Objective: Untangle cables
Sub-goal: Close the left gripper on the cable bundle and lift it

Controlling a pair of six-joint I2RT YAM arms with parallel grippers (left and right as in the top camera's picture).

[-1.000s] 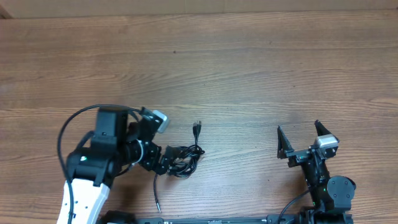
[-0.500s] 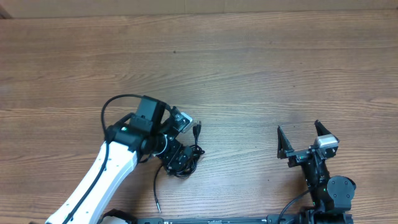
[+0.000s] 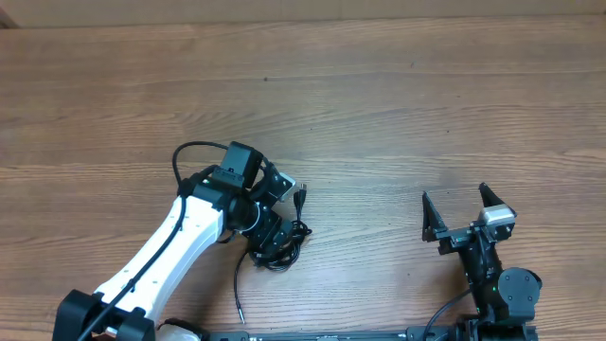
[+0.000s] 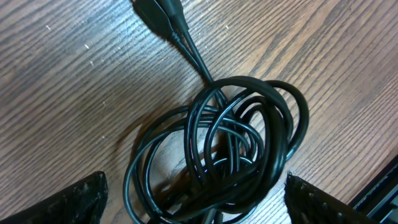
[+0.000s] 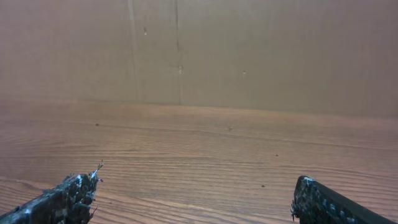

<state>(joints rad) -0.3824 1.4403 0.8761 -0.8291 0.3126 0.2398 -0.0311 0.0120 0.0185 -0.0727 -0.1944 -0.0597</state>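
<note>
Near the tabletop's (image 3: 379,95) front edge, left of centre, the overhead view shows you the small coiled bundle of thin black cables (image 3: 289,242) under your left gripper (image 3: 269,239). One plug end (image 3: 301,196) points toward the far edge. Your right gripper (image 3: 464,216) stands spread wide by the front right corner.

From the left wrist, the fingertips (image 4: 78,199) flank the cables (image 4: 236,143) without touching them, jaws apart.

From the right wrist, the fingers (image 5: 62,199) gape over brown wood.

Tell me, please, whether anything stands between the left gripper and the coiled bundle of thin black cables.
Nothing visible does. The open left gripper hangs directly over the coiled bundle of thin black cables, its jaws wide on either side, with only bare wooden table around the coil.
</note>
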